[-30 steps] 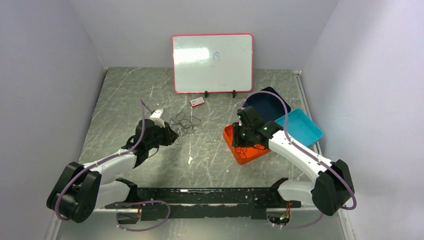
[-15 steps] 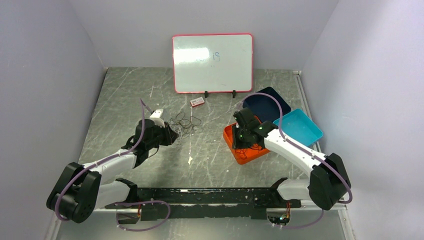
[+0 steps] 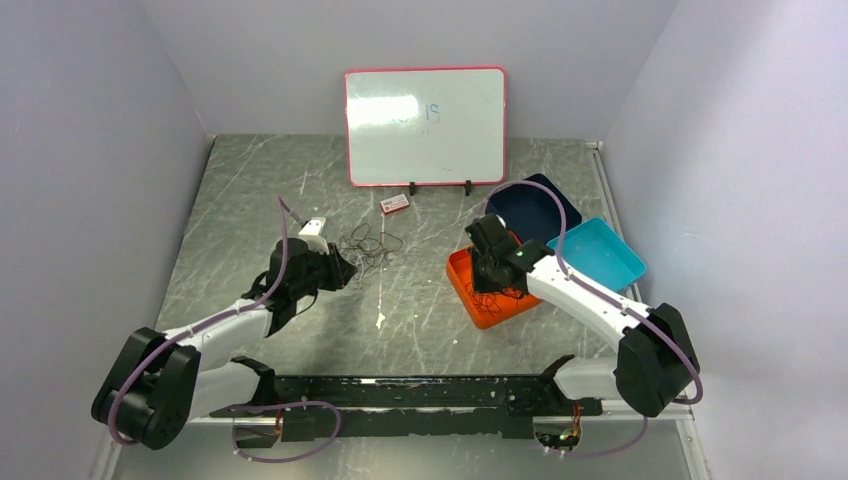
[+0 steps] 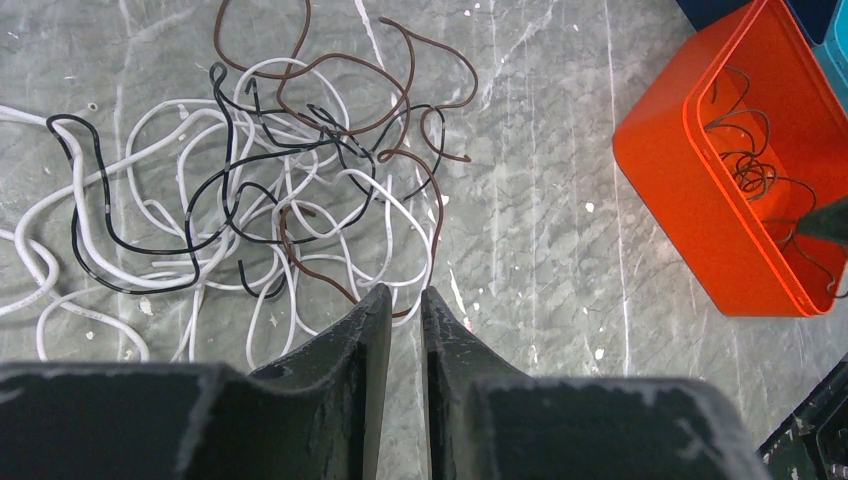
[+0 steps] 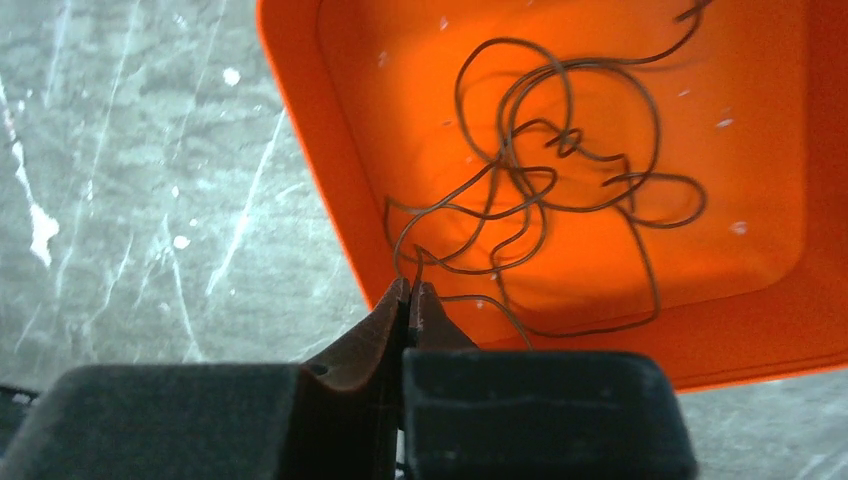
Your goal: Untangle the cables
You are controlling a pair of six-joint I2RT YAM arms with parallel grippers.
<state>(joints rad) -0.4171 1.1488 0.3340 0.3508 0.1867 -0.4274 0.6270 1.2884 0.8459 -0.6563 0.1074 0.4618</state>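
Note:
A loose tangle of thin white, black and brown cables (image 3: 368, 245) lies on the grey table; the left wrist view shows it close up (image 4: 250, 190). My left gripper (image 3: 350, 268) sits at its near edge, its jaws (image 4: 405, 295) a narrow gap apart, with a brown strand passing just past the tips. My right gripper (image 3: 487, 283) is down in the orange bin (image 3: 492, 318). Its tips (image 5: 410, 287) are pressed together on a thin brown cable (image 5: 560, 190) that lies coiled on the bin floor (image 5: 760, 150).
A dark blue bin (image 3: 535, 205) and a teal bin (image 3: 600, 255) stand behind the orange one at the right. A whiteboard (image 3: 425, 125) stands at the back, with a small red-and-white item (image 3: 395, 204) in front of it. The orange bin also shows in the left wrist view (image 4: 680, 190).
My right gripper has shifted slightly left and back over the orange bin. The left arm and the cable tangle have not moved.

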